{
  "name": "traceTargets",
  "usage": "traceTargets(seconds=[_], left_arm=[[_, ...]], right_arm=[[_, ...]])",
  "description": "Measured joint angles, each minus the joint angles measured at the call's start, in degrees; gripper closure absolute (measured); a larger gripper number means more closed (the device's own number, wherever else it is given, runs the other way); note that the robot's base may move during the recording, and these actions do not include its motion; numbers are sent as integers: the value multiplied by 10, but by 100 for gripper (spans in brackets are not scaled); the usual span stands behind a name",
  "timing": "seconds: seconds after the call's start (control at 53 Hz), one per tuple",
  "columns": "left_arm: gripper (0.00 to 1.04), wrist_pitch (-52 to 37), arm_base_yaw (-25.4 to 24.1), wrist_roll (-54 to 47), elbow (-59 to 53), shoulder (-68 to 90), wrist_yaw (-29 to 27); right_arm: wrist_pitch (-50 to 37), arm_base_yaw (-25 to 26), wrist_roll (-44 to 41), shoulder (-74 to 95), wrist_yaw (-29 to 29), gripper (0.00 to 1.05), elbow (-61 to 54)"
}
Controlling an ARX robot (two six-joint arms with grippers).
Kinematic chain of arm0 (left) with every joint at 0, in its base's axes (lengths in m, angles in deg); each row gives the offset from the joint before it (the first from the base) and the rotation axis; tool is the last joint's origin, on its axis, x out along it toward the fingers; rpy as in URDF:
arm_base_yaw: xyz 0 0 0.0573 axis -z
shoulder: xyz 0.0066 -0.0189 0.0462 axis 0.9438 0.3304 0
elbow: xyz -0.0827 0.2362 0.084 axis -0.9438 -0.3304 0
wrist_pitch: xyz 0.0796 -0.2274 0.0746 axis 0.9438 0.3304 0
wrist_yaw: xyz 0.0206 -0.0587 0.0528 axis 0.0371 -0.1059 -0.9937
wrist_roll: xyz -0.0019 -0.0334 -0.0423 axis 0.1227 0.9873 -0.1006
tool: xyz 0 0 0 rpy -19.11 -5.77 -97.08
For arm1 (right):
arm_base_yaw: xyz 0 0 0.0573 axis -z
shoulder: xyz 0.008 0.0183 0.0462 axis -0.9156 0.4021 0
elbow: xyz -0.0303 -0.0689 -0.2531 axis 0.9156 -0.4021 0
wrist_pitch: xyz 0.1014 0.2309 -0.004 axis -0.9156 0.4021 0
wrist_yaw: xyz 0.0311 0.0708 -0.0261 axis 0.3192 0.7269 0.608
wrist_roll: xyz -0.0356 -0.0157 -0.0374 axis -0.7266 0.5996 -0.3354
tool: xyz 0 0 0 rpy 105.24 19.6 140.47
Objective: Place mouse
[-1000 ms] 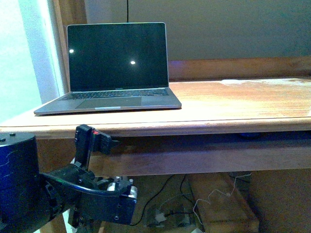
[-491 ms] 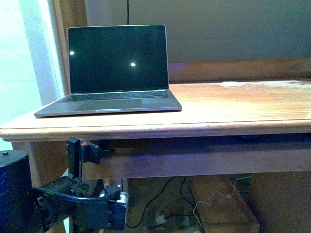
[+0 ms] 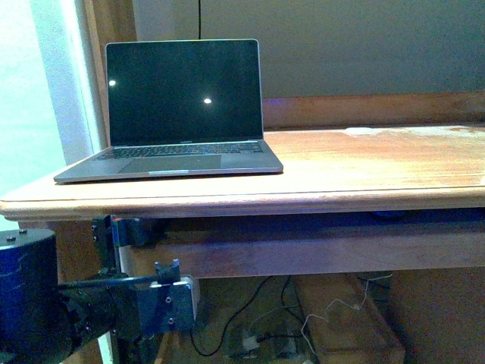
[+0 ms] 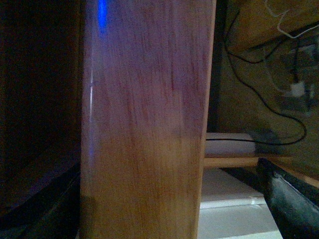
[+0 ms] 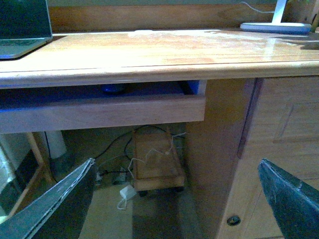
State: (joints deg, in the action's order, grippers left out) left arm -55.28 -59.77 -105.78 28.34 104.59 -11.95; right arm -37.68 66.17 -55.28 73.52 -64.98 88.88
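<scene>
Nothing was placed yet: the mouse [image 5: 113,88] lay behind the tray's [image 5: 99,117] front edge, while the left claw [image 4: 169,172] and right claw [image 5: 177,164] both gaped wide and empty.

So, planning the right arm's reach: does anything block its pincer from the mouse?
Yes: the mouse lies in the tray, behind its front rail and under the desktop; the right pincer faces that narrow slot.

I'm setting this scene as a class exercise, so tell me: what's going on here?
A two-armed robot faces a wooden desk with an open laptop on it. Nothing is held. The right gripper has its jaws open and points at the pull-out shelf under the desktop, where the dark mouse lies. The left gripper is at the shelf's left end, astride its front rail, jaws open as well. The mouse has not yet been picked up.
</scene>
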Motion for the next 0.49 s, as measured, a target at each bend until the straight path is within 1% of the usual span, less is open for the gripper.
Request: traceTargets(seconds=[0.057,0.132,0.189,0.226,0.302,0.396,0.491], left_arm=[[8,65,4,28,0,-25,-10],[8,195,13,83,6,-72,-19],[8,285,14,122,11,-107,3],[8,359,14,148,11,-137,28],[8,456,19,180,7,-183,63],[8,523,24,216,-10,-227,96],[8,562,32,250,-32,-263,134]], right_arm=[[0,0,0,0,0,7,0],[0,0,0,0,0,7,0],[0,0,0,0,0,7,0],[0,0,0,0,0,7,0],[0,0,0,0,0,7,0],[0,0,0,0,0,7,0],[0,0,0,0,0,7,0]])
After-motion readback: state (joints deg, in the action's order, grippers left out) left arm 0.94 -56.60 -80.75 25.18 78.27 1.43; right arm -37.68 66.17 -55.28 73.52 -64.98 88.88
